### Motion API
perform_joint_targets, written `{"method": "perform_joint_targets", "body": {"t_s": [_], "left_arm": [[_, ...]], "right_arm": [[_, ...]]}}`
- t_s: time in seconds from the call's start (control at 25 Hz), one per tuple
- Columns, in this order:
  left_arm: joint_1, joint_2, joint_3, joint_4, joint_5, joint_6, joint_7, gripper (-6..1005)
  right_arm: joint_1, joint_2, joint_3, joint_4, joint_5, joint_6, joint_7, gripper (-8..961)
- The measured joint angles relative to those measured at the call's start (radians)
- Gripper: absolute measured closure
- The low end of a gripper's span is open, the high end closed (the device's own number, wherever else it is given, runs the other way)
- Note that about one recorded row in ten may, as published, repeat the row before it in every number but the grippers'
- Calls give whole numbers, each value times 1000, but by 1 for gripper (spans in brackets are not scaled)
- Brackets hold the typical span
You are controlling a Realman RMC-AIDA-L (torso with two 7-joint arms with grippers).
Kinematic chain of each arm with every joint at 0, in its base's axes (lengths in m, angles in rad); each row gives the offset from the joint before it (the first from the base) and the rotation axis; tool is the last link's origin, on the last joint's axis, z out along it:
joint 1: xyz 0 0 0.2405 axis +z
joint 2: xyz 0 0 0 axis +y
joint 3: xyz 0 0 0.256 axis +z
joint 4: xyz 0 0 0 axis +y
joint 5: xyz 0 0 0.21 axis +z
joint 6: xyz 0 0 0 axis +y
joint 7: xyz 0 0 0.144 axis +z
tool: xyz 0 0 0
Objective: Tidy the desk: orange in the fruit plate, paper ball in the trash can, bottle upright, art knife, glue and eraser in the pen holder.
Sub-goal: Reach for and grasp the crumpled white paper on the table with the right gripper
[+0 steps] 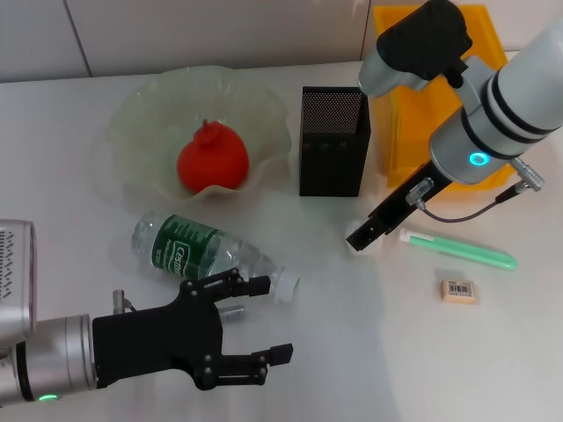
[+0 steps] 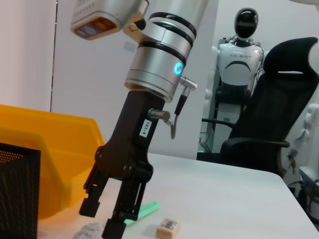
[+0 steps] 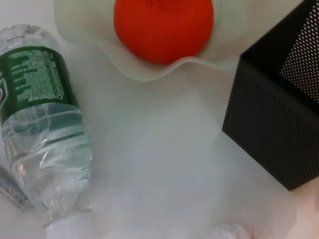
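Right gripper (image 1: 363,240) fingers parted wide over paper ball (image 2: 92,231), mid-desk; left gripper (image 1: 274,319) spread wide beside lying bottle (image 1: 204,252), front edge.

A clear plastic water bottle with a green printed label (image 3: 42,124) is seen lying on its side on the pale white desk surface (image 3: 159,169), its white cap end (image 3: 70,230) cut off by the edge of the picture. A thin grey metallic object (image 3: 12,188) is partly shown just beside the bottle; what it is cannot be told. A round orange-red fruit (image 3: 163,27) is seen resting in a translucent, wavy-rimmed glass plate (image 3: 144,69). A black perforated metal mesh box (image 3: 274,124) is seen standing near the plate. A crumpled white mass (image 3: 229,231) is barely shown at the picture's edge.
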Motion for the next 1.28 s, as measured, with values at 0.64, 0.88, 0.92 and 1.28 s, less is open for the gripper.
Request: {"method": "perform_joint_targets", "body": {"t_s": [0.64, 0.88, 0.92, 1.28], "left_arm": [[0, 0, 21, -4, 0, 3, 0, 146], [2, 0, 24, -3, 0, 3, -1, 146], [2, 0, 25, -3, 0, 3, -1, 146], [0, 0, 29, -3, 0, 3, -5, 147]], "right_arm": [[44, 2, -47, 98, 3, 60, 11, 172], [49, 2, -48, 119, 2, 74, 12, 176], [52, 1, -48, 124, 2, 74, 12, 177], [54, -2, -48, 123, -3, 69, 12, 382]]}}
